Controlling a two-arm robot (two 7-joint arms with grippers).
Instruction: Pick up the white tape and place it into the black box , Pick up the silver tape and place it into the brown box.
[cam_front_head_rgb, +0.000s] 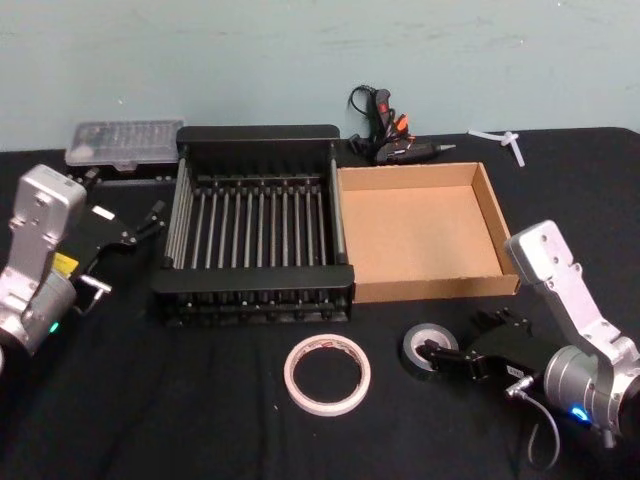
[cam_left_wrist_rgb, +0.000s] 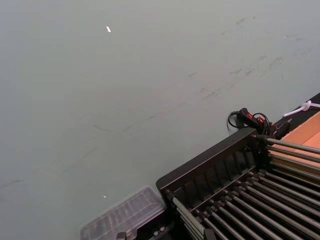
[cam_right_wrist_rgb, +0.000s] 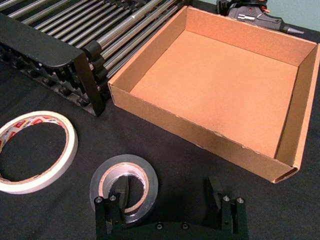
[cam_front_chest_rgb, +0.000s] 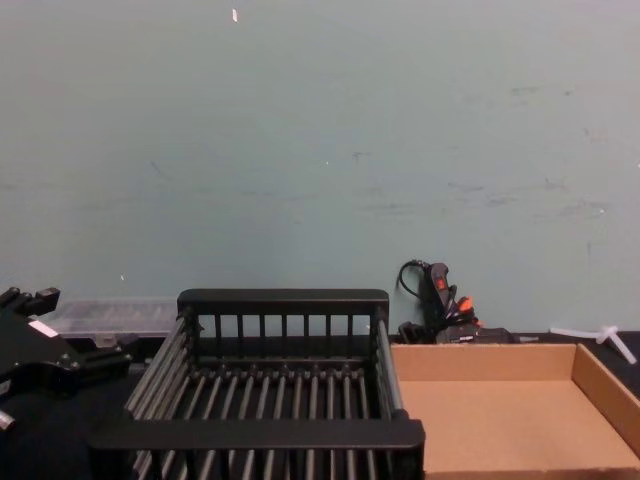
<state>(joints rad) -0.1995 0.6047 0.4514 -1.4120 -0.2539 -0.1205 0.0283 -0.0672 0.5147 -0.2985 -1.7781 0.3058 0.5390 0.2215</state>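
While open, right claw (cam_right_wrist_rgb: 169, 192) straddles silver tape (cam_right_wrist_rgb: 124, 184)

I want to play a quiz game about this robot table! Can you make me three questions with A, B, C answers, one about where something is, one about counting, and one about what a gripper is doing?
1. Where is the white tape?
A. In the black box
B. On the table in front of the black box
C. In the brown box

2. How many tape rolls lie on the table?
A. One
B. Two
C. Four

3. What is the right gripper doing?
A. Open, at the silver tape
B. Shut, over the brown box
C. Carrying the white tape

Answers: 1 B, it lies on the cloth before the black box. 2 B, white and the silver tape. 3 A, one finger sits in the silver roll's hole, the other outside it.
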